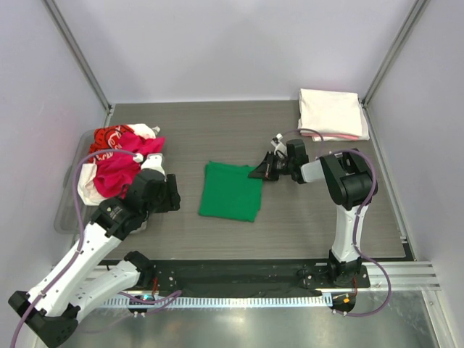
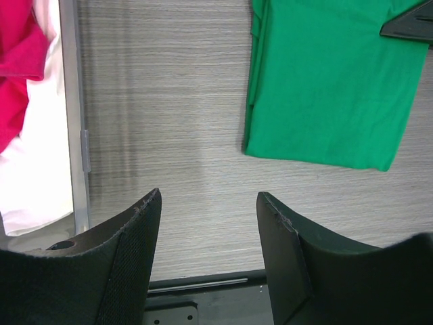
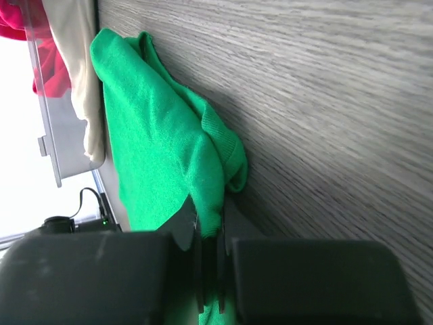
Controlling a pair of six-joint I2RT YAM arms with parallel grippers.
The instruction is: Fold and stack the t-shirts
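Observation:
The folded bright green t-shirt (image 1: pixel 231 191) lies in the middle of the table; it also shows in the left wrist view (image 2: pixel 331 88) and the right wrist view (image 3: pixel 162 162). My right gripper (image 1: pixel 261 172) is shut on its far right corner, the cloth pinched between the jaws (image 3: pixel 211 223). My left gripper (image 1: pixel 171 200) is open and empty, left of the green shirt (image 2: pixel 208 203). A pile of magenta-red, white and red printed t-shirts (image 1: pixel 116 163) fills the clear bin at the left. Folded cream-white and pink shirts (image 1: pixel 331 113) sit stacked at the far right corner.
The clear plastic bin (image 1: pixel 67 210) stands along the table's left edge; its rim shows in the left wrist view (image 2: pixel 71 115). Walls close in the table's back and sides. The black rail (image 1: pixel 239 274) runs along the near edge.

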